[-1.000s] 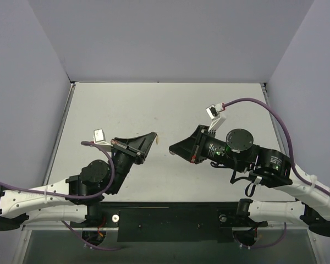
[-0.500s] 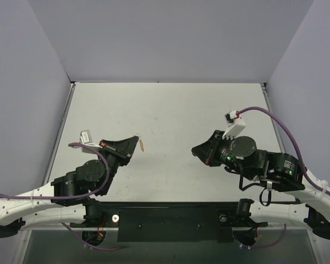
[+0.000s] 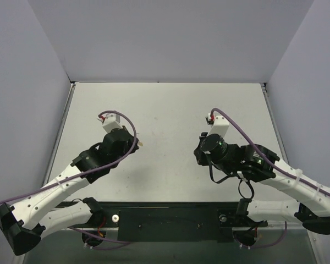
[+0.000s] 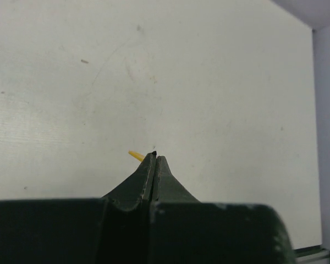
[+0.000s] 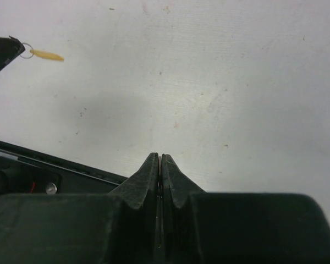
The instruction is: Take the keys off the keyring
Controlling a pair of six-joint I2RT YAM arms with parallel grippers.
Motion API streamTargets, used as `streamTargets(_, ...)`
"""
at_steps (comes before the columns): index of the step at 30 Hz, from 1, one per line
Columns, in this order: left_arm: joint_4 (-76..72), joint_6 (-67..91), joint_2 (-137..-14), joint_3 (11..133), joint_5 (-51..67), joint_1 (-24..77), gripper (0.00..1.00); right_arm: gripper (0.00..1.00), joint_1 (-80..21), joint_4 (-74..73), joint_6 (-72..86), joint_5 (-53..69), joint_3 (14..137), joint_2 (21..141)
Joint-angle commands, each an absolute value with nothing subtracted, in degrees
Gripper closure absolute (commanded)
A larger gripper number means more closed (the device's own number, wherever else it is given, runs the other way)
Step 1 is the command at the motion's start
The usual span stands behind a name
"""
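My left gripper [image 4: 155, 156] is shut on the keyring [image 4: 135, 155], whose yellow-orange end sticks out left of the fingertips. In the right wrist view the keyring [image 5: 47, 55] hangs from a small silver loop at the left gripper's tip [image 5: 11, 43]. In the top view the left gripper [image 3: 136, 144] is left of centre with the yellow keyring [image 3: 141, 144] at its tip. My right gripper [image 5: 160, 157] is shut, with a thin grey sliver between the jaws that looks like the key edge-on. It sits right of centre in the top view [image 3: 199, 155], well apart from the left gripper.
The white table [image 3: 170, 110] has grey walls on three sides. A black rail [image 3: 170, 217] runs along the near edge by the arm bases and shows in the right wrist view [image 5: 44, 159].
The two grippers were tip to tip a second ago and have pulled apart, left going left with the keyring and right going right. Both arms have turned their wrists.
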State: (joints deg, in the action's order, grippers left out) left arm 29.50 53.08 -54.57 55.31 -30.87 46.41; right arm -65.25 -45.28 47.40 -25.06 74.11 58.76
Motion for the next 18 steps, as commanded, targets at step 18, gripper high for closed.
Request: streamTargets(18,17.7,46.0,-49.0,34.6,-27.9,45.9,1.00,1.00,-44.5,-38.3,33.9,-12.5,73.7,82.3)
